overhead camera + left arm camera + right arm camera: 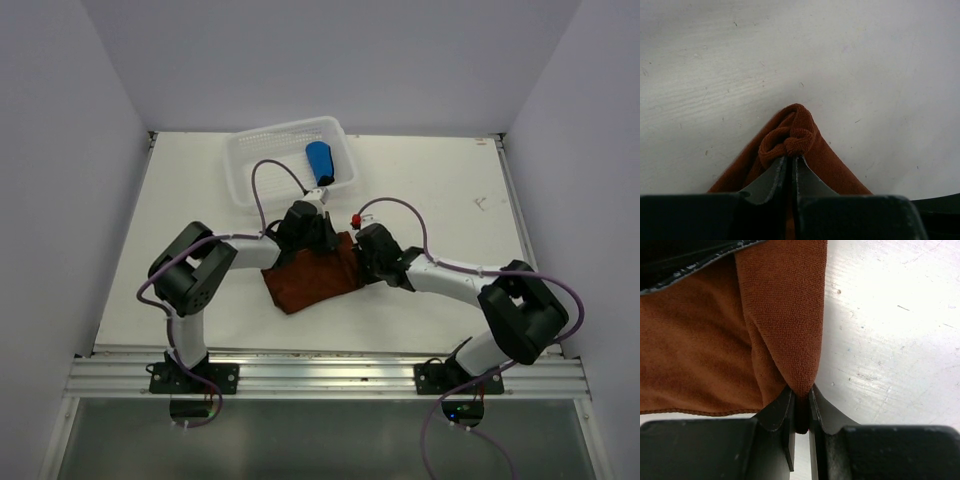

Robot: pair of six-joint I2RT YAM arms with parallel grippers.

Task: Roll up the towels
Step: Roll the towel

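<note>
The rust-brown towel (pixel 312 277) lies spread on the table between both arms. My left gripper (pixel 303 232) is shut on its far corner; in the left wrist view that bunched towel corner (pixel 790 142) sits pinched at the fingertips of the left gripper (pixel 791 157). My right gripper (pixel 357 252) is shut on the towel's right edge; the right wrist view shows a fold of the brown towel (pixel 785 325) squeezed in the right gripper (pixel 800 390). A blue object with a black end lies in the white basket (pixel 255 150).
The white mesh basket stands at the back of the table, just beyond the left gripper. Bare white tabletop (pixel 450 200) lies to the right and left of the towel. Walls close in the table on three sides.
</note>
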